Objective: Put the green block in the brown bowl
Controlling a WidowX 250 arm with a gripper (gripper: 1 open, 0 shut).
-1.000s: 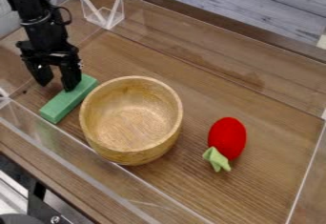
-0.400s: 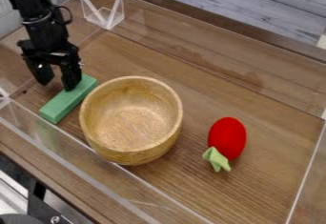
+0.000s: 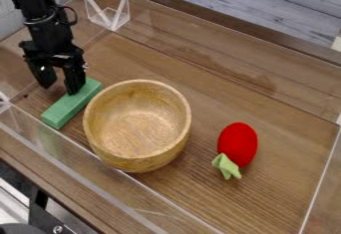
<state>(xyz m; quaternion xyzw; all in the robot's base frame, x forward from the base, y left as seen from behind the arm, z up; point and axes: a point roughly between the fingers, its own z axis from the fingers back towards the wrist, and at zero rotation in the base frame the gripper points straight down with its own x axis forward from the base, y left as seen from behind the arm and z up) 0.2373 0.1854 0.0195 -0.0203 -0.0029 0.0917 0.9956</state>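
Note:
The green block [image 3: 68, 106] lies flat on the wooden table, just left of the brown bowl [image 3: 136, 123] and nearly touching its rim. The bowl is round, light wood, and nothing is inside it. My black gripper [image 3: 60, 81] hangs over the block's far end with its fingers spread open, tips close to or just above the block's upper end. Nothing is held between the fingers.
A red strawberry-like toy [image 3: 236, 145] with a small green stem lies to the right of the bowl. Clear plastic walls [image 3: 54, 158] border the table along the front left, and a clear folded piece [image 3: 110, 14] stands at the back.

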